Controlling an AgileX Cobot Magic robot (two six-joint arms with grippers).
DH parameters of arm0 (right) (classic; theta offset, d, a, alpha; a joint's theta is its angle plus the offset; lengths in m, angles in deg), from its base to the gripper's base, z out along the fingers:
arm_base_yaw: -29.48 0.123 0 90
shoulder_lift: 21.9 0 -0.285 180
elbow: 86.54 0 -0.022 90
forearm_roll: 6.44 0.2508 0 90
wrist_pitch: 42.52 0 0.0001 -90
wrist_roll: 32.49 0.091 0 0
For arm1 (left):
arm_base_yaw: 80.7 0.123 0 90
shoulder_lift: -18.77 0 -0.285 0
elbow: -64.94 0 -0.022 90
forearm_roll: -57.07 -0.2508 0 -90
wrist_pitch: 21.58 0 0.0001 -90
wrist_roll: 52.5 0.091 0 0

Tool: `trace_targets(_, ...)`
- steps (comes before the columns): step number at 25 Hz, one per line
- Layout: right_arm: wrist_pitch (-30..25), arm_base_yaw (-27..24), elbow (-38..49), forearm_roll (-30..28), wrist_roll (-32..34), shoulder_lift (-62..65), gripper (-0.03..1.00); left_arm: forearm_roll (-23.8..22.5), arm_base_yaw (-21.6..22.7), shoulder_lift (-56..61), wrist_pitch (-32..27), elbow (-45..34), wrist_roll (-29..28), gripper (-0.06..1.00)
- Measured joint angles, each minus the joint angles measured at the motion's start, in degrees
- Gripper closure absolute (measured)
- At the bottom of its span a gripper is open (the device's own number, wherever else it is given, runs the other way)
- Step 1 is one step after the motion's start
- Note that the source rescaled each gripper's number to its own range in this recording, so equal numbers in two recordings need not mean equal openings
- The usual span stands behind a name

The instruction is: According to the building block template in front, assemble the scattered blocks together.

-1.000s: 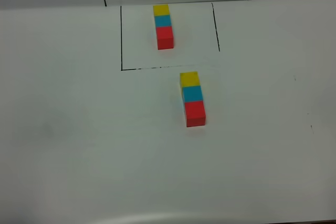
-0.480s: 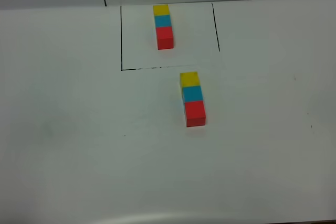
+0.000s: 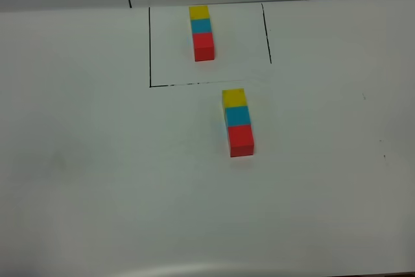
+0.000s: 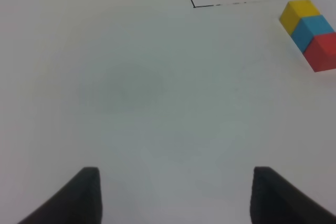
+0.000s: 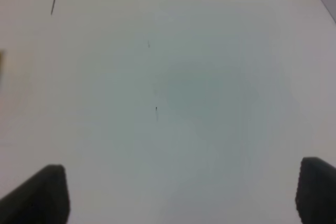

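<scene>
Three loose blocks (image 3: 238, 122) sit joined in a row on the desk (image 3: 97, 180), just outside the template (image 3: 202, 32); light, rigid cubes, best pinched by opposite flat sides. Both jaws empty, apart.

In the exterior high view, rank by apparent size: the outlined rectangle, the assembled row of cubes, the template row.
1. The outlined rectangle, largest.
2. The assembled row.
3. The template row, smallest; it sits farther from the camera, so true sizes may match.
</scene>
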Motion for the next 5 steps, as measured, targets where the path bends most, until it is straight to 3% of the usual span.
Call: trace_targets(5,0.0,0.0,0.1,0.0,0.0,0.0,0.22,0.0,0.0,0.0,0.0,0.0,0.0,0.63)
